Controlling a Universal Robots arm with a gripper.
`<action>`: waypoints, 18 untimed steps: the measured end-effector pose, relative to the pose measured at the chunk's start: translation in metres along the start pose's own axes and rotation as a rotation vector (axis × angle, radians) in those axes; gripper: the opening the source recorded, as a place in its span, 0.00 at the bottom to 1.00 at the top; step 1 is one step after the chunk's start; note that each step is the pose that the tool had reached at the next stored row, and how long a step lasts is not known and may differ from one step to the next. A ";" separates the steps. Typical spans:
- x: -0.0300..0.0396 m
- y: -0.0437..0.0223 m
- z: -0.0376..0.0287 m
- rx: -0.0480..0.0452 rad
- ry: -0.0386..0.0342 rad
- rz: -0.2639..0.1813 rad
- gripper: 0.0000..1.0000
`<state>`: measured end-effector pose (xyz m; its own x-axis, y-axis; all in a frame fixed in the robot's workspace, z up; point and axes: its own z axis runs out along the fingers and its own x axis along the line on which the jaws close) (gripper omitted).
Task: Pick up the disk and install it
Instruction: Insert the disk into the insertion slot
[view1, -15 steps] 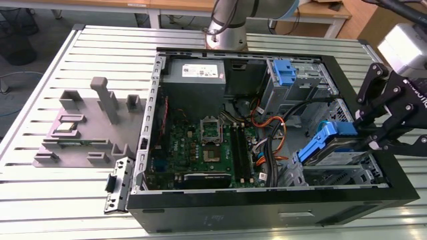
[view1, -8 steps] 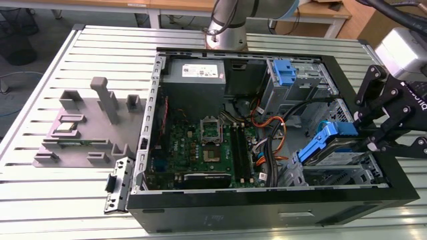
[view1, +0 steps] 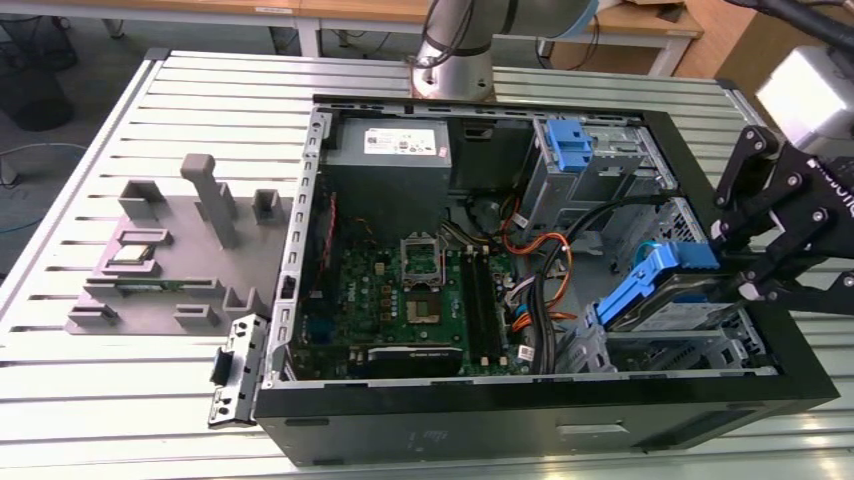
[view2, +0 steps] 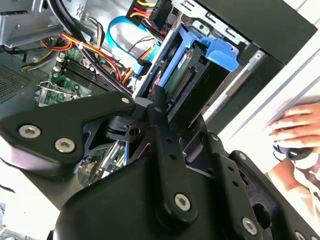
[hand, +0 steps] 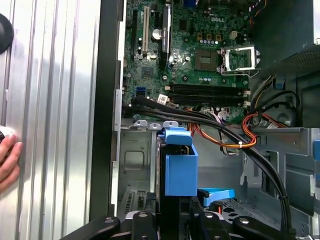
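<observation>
Open tower on my counter, insides facing up.
I see a black computer case (view1: 534, 405) lying on its side on the slatted metal counter (view1: 120, 420), open on top. Inside it, a green motherboard (view1: 387, 300) sits toward the exterior view's left. A grey power-supply box (view1: 394, 148) sits against the far wall, and orange cables (view1: 541, 245) run just beside the board. Outside the case, on the exterior view's left, a grey fixture (view1: 174, 270) stands on the counter, with a small silver chip (view1: 134, 257) resting on it.
</observation>
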<state>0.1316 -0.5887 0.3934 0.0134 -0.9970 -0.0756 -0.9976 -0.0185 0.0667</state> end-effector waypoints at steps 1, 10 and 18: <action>-0.0001 0.0001 -0.0011 0.0001 -0.0005 0.000 0.35; -0.0008 0.0007 -0.0099 0.0003 -0.0013 0.000 0.35; -0.0008 0.0029 -0.0099 0.0038 -0.0019 -0.001 0.35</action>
<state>0.1294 -0.5887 0.4034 0.0138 -0.9969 -0.0775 -0.9978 -0.0187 0.0629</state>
